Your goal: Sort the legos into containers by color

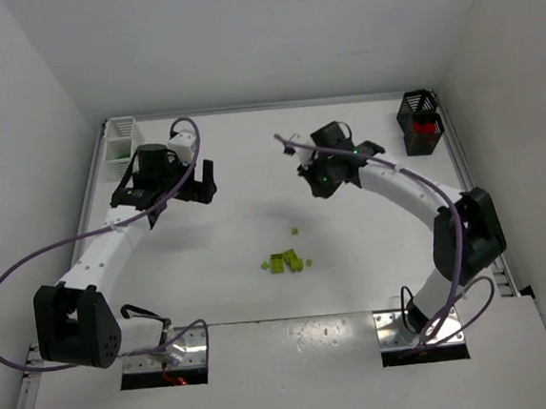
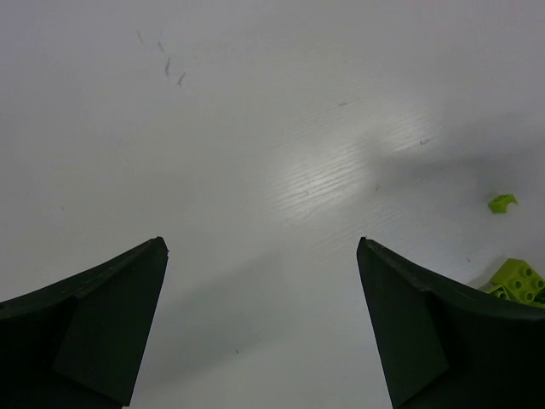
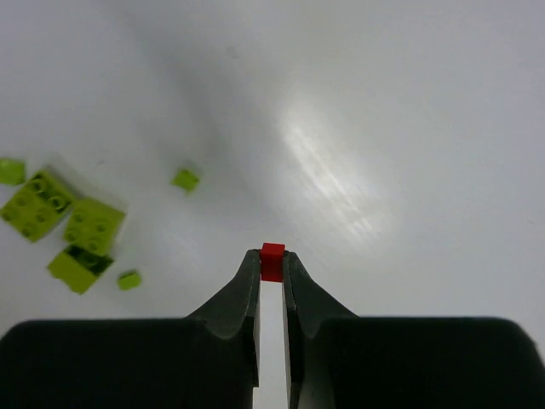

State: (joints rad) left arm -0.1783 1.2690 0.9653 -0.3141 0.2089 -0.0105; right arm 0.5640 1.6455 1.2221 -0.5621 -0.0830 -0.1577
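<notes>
- The white bench carries everything, with a container in each far corner.
- My right arm arcs from its base in toward the middle, wrist high over the far half of the bench. It is well apart from the black container at far right, which has red showing inside.
- My left arm reaches forward, wrist near the white container at far left.
- The left pincer is spread wide over bare bench with nothing between its fingers.
- The right pincer is pressed together on one brick, gripping at the very tips only.
- The lime legos lie loose mid-bench, between the two arms.
- The red lego is up off the bench, pinched by its flat sides. I judge it near weightless, hard and slick, so with this shallow hold it could squirt out. Flat opposite faces are the place to grip, with a steady squeeze and a level wrist.
</notes>
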